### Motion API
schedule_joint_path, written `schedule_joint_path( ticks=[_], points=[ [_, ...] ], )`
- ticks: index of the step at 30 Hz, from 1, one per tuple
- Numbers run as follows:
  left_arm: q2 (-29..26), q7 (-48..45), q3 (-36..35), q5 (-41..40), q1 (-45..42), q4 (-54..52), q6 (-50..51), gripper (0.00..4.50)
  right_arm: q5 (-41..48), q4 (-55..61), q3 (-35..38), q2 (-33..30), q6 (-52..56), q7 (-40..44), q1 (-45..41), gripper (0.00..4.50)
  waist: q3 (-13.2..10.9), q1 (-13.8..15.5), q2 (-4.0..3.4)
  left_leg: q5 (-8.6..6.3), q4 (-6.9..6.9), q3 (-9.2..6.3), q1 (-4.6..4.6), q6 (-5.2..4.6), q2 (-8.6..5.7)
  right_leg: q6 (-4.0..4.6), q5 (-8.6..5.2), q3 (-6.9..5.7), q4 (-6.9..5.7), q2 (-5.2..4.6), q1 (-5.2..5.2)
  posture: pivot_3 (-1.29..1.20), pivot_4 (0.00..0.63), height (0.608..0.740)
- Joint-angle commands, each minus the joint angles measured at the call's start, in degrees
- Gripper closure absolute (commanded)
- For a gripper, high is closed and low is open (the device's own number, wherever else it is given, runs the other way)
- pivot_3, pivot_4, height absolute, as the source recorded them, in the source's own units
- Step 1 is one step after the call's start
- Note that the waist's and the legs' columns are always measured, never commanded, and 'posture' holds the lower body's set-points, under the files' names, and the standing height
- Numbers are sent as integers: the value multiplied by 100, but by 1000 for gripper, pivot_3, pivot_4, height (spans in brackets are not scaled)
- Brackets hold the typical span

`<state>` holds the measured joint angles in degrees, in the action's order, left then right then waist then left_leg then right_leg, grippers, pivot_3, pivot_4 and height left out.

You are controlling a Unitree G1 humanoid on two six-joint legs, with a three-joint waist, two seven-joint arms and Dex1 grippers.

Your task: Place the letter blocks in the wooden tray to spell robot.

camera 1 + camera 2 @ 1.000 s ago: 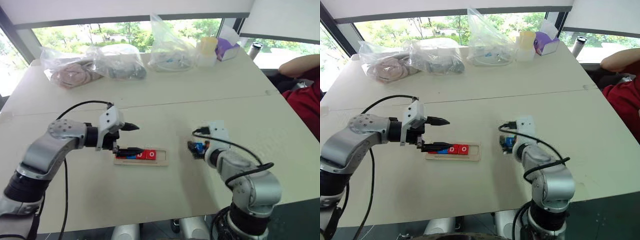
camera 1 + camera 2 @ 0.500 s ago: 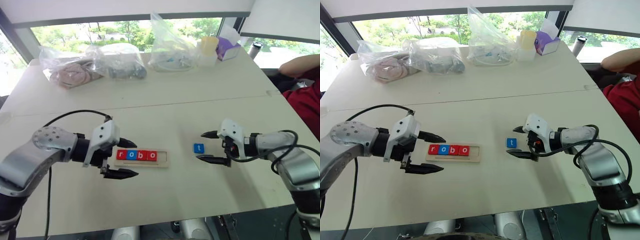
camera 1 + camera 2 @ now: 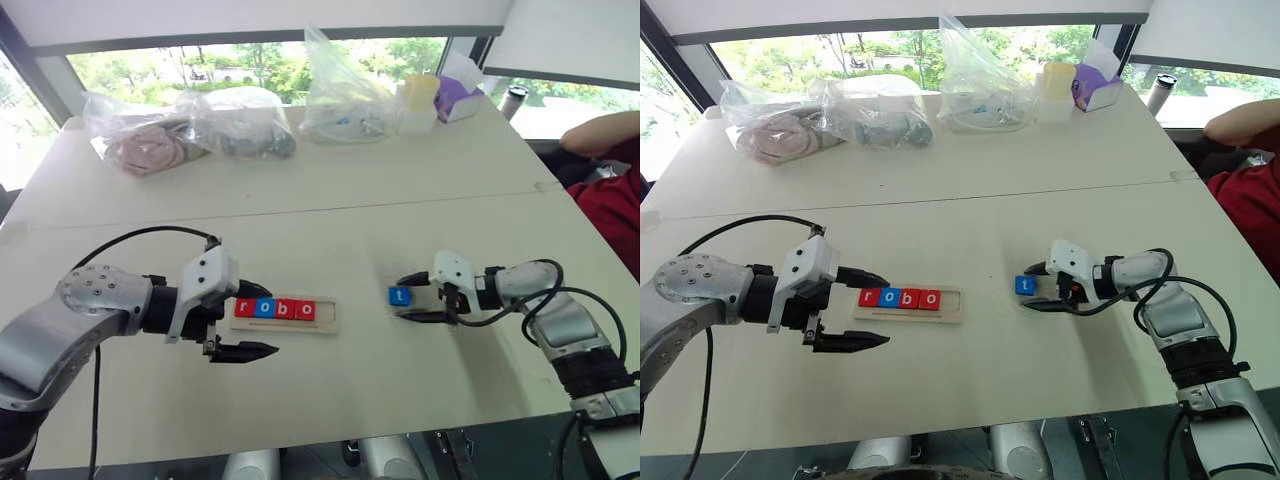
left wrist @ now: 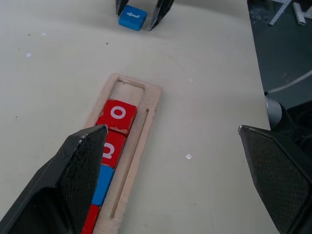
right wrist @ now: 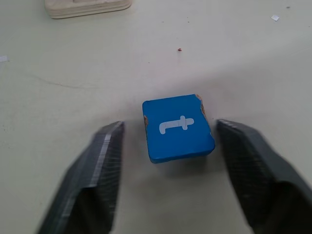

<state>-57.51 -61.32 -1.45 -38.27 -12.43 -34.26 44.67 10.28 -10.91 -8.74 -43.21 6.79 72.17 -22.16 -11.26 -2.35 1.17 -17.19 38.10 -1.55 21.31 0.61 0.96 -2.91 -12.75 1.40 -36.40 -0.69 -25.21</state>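
Tray [image 3: 325,322] with "robo"; blue t [image 3: 399,296] apart

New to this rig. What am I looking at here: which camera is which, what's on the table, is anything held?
It is a two-armed humanoid robot; each arm ends in a black two-fingered pincer. The two wide pictures come from cameras in its head, looking down over a pale table. The two close-ups come from cameras on its wrists.

On the table lies a wooden tray with four letter blocks reading r, o, b, o; its last slot is empty. The blue t block lies apart on the table.

The right pincer has a finger on each side of the t block, gaps showing: no grip yet. The left pincer is open beside the tray, holding nothing.
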Motion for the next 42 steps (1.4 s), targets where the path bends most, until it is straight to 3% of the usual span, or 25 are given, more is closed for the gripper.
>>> schedule_joint_path(
  ticks=[1,7,15,42],
  points=[
    [-90,-45,-155,-24,-48,8,-73,0,93,144,104,78,49,-68,-80,3364,0,-3,0,0,0,0,0,0,0,-1,1,0,0,0,0,0,150,740],
    [-123,-172,-282,-179,70,186,-55,0,543,1196,30,391,1081,-183,-275,3364,0,-18,-3,0,0,0,-1,0,0,3,4,1,-4,0,-1,0,150,740],
    [-276,-231,-401,-35,488,169,-216,0,-357,2256,-1262,942,1983,-827,-727,3364,1,36,-2,5,1,-11,0,9,2,14,-6,-9,-23,0,-11,0,150,740],
    [38,249,-288,78,586,31,-262,0,-713,2094,-1731,1154,2287,-1019,-849,3364,2,131,-1,7,10,-3,-1,12,-2,17,-2,-3,-32,-4,-10,0,150,740]
  ],
)
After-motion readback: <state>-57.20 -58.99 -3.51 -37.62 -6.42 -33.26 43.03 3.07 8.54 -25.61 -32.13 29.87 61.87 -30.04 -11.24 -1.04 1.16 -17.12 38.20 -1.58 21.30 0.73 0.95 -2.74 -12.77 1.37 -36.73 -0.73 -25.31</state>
